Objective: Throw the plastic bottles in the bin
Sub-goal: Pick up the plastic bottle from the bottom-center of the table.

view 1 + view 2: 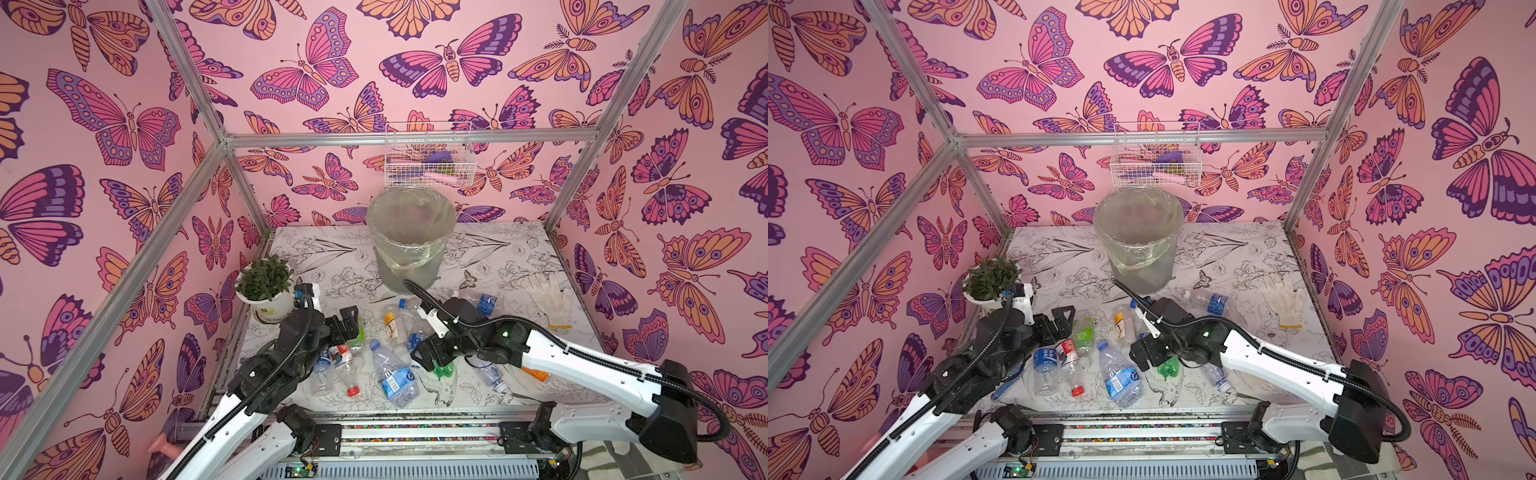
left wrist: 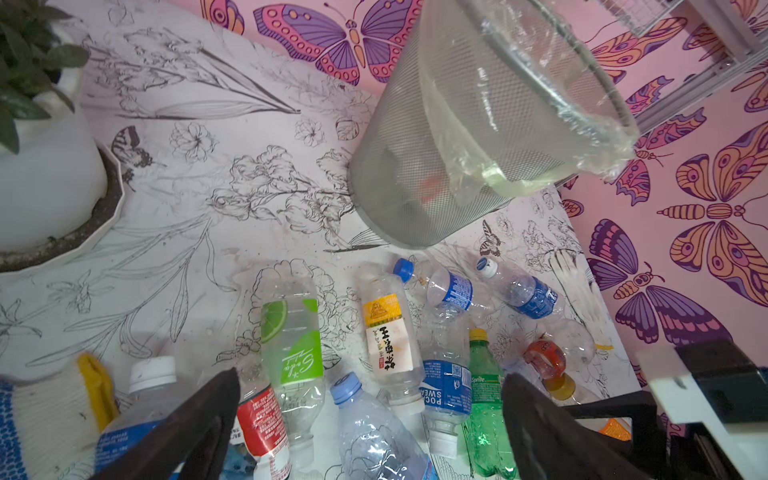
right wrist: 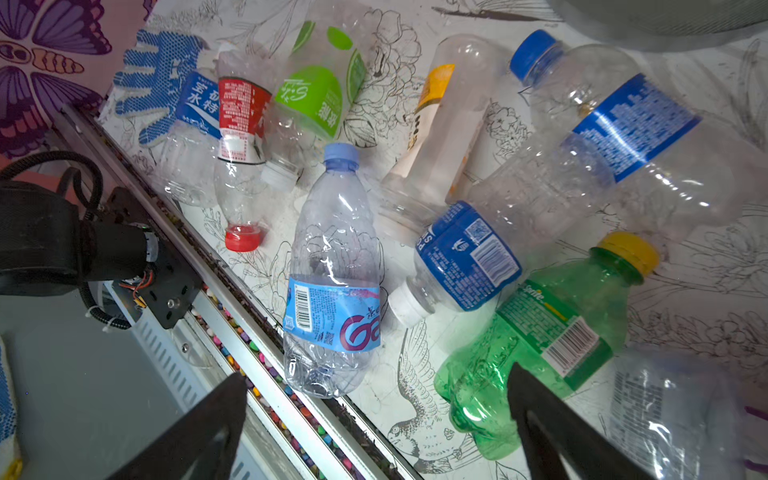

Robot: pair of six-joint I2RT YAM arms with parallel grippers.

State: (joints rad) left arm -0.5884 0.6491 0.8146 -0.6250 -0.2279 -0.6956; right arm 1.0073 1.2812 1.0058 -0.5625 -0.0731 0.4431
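The plastic bottles (image 1: 392, 374) lie in an overlapping heap on the near middle of the counter (image 1: 498, 257), all outside the bin (image 1: 409, 245). The bin stands upright at the far middle, well apart from most of them. The heap cannot be fully counted, because both arms cover parts of it.

In both top views the green bottle (image 1: 1169, 368) shows only as a sliver under the right gripper (image 3: 376, 374). The right wrist view shows most of it, with a yellow cap, but its base is cut by 1 finger. An orange-labelled bottle (image 1: 536, 374) is mostly hidden beneath the right arm.

The left gripper (image 2: 372, 377) hangs over the left part of the heap. Its fingers (image 2: 199, 424) are spread wide and hold nothing. The right gripper's fingers (image 3: 552, 424) are equally spread, also with nothing between them.

Through the bin's mesh wall and clear liner, a dark shape and a reddish spot are too blurred to identify. A blue-dotted glove (image 3: 153, 83) lies partly under the bottles at the near left. A white glove (image 1: 552, 303) lies at the far right. What the wire basket (image 1: 428, 158) holds is hard to make out. The flowerpot (image 1: 270, 303) is partly covered by the left arm.
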